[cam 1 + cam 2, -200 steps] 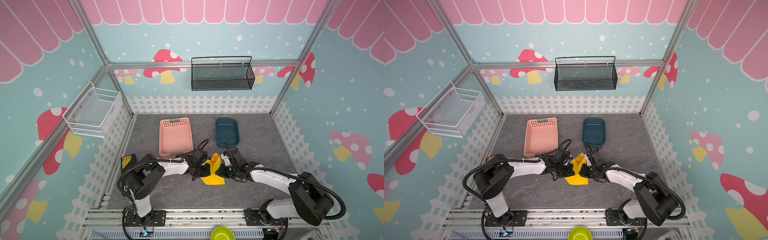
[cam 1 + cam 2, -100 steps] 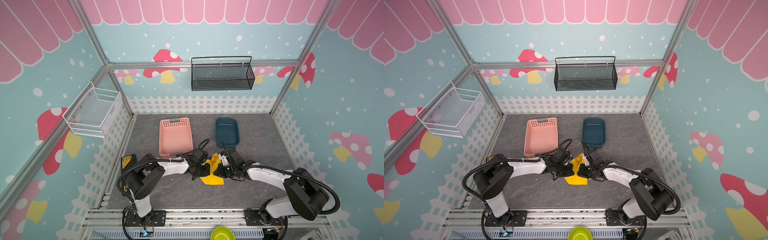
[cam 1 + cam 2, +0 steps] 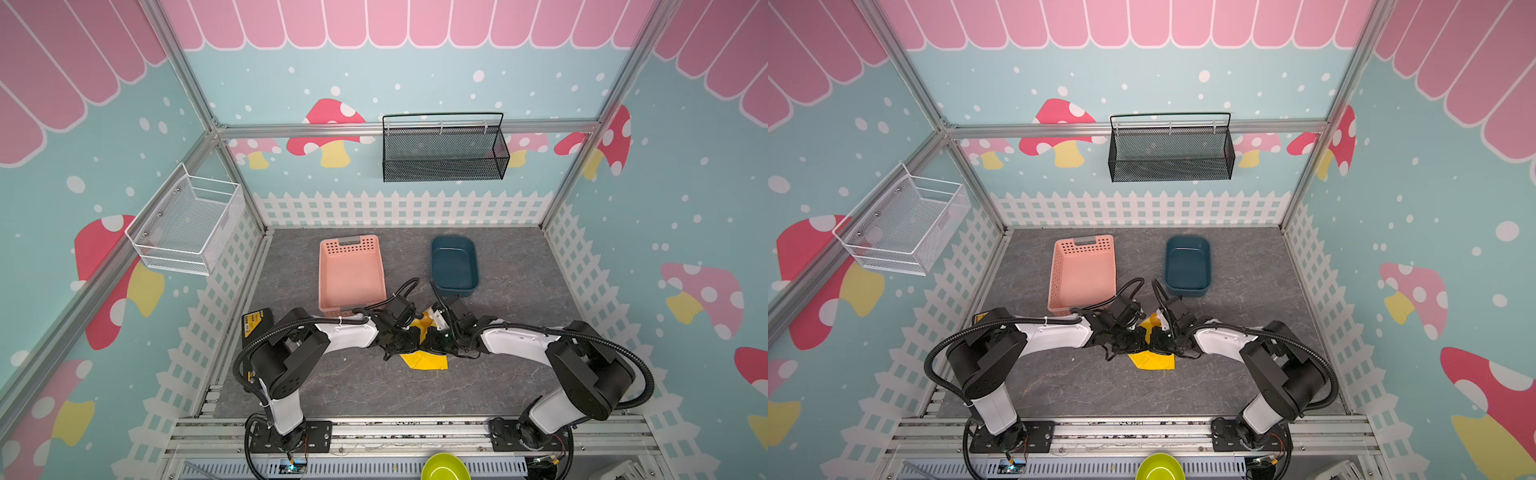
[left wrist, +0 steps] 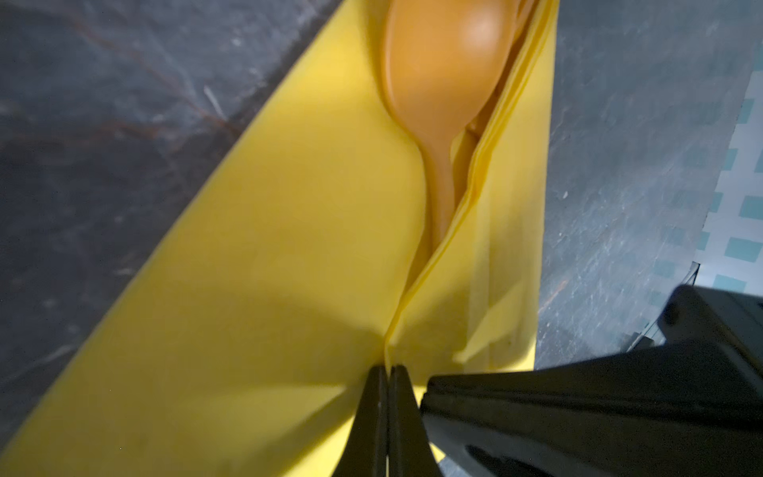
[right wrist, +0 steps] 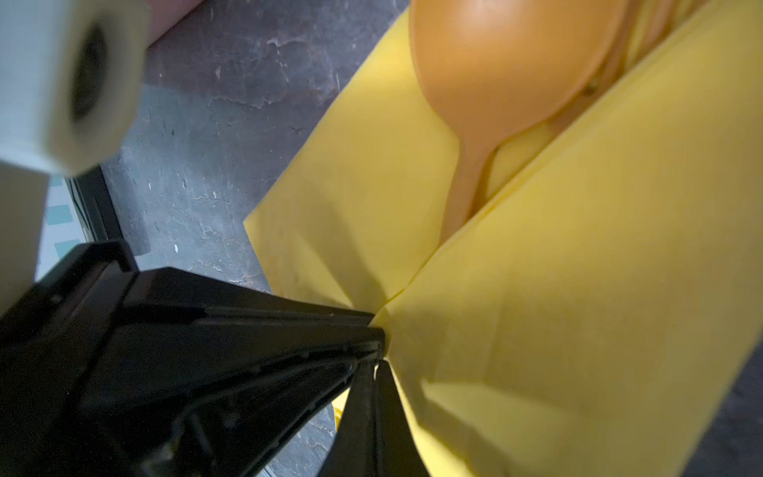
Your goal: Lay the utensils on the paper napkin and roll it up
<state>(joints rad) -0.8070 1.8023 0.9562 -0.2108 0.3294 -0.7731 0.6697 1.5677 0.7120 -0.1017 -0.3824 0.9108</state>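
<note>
Napkin [image 3: 424,360] pinched from both sides

Pink basket [image 3: 351,274] stands at the back left of the counter [image 3: 332,386], beyond my left arm. My left hand [image 4: 387,371] is fully closed, its jaws nipping a folded edge of the napkin. The napkin lies at the front middle of the counter, between my two hands. One flap is raised and folded over, and in both top views the near part lies flat. Inside the fold lies the spoon [image 4: 446,70], bowl pointing away from my fingertips. A second orange piece [image 4: 470,136] shows behind its neck; which utensil it is I cannot tell. My right hand [image 5: 377,361] is closed too, gripping the napkin's edge close beside my left. Blue tub [image 3: 454,264] sits beyond my right hand.
</note>
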